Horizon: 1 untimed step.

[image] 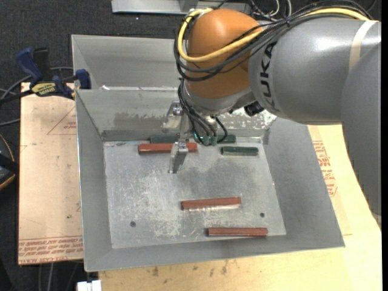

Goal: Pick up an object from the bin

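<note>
- Bin: grey metal, with sloped walls and a flat, scuffed floor that takes up the middle of the frame.
- Arm: enters from the right of the frame. Its orange cover, looped with cables, sits at upper centre.
- Gripper: hangs below the cover at the upper centre of the floor. We see the fingers standing apart, one further back and one nearer, with a gap between them.
- Top red bar: a long, flat, red-brown bar lying level along the floor's upper edge. The gripper crosses in front of its right part, and we cannot tell if they touch.
- Dark bar: lies just above the top red bar, partly behind the gripper.
- Green bar: dark green and level, to the right of the gripper and apart from it.
- Mid red bar: lower centre of the floor, well apart from the gripper.
- Low red bar: near the floor's lower right edge, just below the mid red bar.
</note>
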Each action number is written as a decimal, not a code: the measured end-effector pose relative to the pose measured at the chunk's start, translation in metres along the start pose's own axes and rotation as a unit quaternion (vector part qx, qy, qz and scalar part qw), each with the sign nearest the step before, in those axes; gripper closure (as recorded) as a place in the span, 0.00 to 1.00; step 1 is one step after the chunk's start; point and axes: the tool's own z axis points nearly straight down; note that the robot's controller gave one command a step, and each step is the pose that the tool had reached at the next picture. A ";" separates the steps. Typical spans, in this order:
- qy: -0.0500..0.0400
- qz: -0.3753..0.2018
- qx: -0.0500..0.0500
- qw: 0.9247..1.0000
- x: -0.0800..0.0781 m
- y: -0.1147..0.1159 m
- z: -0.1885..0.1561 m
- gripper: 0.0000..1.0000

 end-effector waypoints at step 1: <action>-0.003 -0.027 -0.001 1.000 -0.004 -0.038 0.054 0.00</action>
